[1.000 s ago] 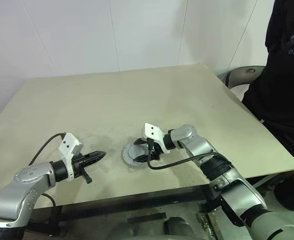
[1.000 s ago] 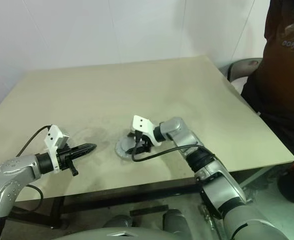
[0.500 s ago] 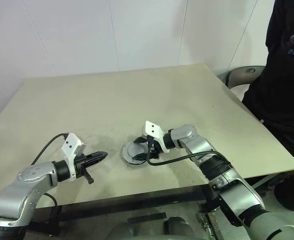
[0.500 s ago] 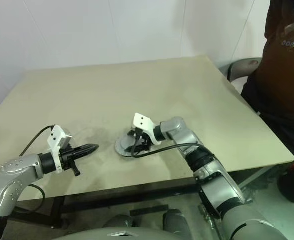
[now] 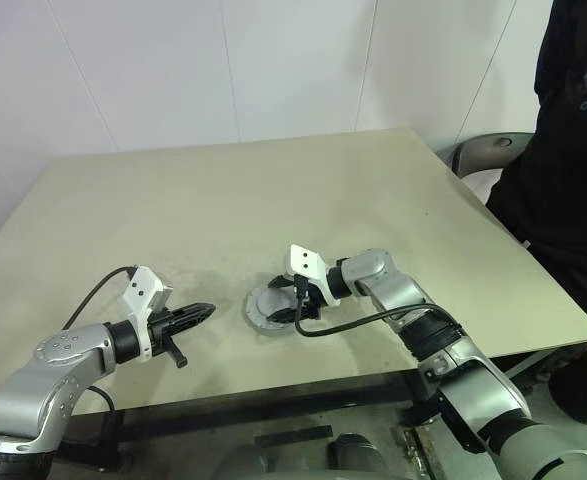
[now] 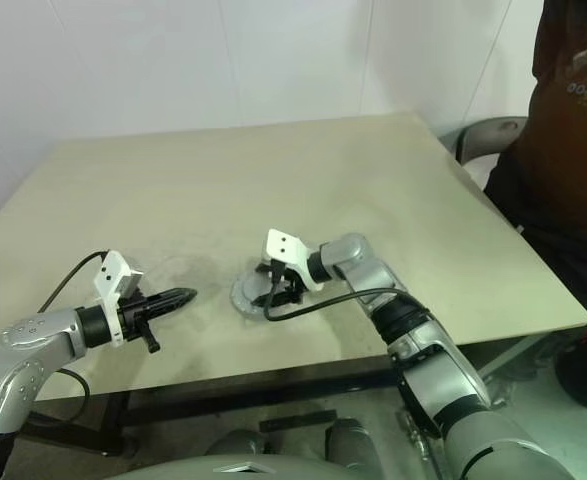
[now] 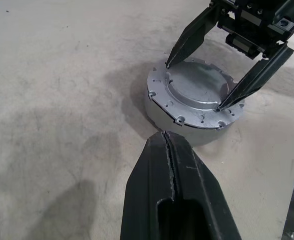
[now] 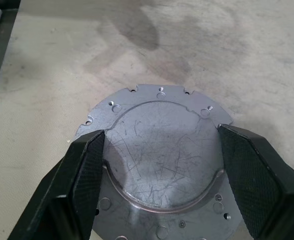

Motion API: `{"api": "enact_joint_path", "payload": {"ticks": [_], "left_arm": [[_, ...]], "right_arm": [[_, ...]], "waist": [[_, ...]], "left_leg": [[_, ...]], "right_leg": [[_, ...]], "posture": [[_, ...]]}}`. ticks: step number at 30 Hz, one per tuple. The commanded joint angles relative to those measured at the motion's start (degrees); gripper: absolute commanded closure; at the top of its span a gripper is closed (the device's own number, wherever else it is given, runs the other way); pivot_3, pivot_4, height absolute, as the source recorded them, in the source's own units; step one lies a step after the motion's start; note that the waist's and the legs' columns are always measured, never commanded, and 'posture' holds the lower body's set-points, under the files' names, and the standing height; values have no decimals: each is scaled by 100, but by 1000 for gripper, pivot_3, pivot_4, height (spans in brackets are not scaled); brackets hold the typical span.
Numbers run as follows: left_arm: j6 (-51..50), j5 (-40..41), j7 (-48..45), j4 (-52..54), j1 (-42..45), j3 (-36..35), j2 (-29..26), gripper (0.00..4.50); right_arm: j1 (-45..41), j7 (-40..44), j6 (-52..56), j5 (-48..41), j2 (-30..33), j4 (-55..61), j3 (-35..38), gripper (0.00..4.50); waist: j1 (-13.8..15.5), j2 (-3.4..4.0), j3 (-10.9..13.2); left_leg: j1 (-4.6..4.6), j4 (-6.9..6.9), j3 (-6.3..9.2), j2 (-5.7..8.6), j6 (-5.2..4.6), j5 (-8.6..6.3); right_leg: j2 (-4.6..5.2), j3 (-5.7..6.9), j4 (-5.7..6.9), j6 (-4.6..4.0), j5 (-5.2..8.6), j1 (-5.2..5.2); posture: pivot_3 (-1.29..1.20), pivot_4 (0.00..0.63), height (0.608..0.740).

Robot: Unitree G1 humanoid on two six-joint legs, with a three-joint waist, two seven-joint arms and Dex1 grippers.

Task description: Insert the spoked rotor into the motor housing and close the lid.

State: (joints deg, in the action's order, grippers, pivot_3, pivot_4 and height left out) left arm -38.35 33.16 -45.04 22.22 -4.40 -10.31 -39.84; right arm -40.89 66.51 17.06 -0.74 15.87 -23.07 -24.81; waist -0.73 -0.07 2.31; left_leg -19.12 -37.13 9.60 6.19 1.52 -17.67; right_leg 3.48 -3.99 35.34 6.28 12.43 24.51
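Observation:
The grey lid (image 7: 197, 90) lies flat on top of the round silver motor housing (image 7: 187, 127) near the table's front middle. My right gripper (image 8: 161, 132) reaches in from the right and straddles the lid. One fingertip (image 7: 169, 62) rests at the far rim and the other at the near rim, both against the lid's raised centre. My left gripper (image 5: 198, 312) hovers shut and empty a short way to the left, pointing at the housing. The spoked rotor is hidden.
The beige table (image 5: 273, 190) stretches far behind and to both sides of the housing. A person in dark clothes (image 5: 563, 170) stands at the right edge beside a grey chair (image 5: 483, 150). The table's front edge runs close below both grippers.

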Motion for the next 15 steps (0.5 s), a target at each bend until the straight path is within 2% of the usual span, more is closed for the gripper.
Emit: {"api": "enact_joint_path", "payload": {"ticks": [1,15], "left_arm": [[83,26,-4,121,23,-119,-47,4500],[57,30,47,166,55,-49,-9,4500]], "right_arm": [[-89,-62,-61,149,45,-132,-34,1323],[-104,-168,264,146,-70,-264,-111,1323]], "waist": [[1,0,0],[-6,1,0]], "left_leg": [[3,0,0,0,0,0],[90,2,1,0,-1,-1]], "right_leg": [[0,0,0,0,0,-3],[-1,0,-1,2,3,-92]], "posture": [[0,0,740],[0,0,740]]}}
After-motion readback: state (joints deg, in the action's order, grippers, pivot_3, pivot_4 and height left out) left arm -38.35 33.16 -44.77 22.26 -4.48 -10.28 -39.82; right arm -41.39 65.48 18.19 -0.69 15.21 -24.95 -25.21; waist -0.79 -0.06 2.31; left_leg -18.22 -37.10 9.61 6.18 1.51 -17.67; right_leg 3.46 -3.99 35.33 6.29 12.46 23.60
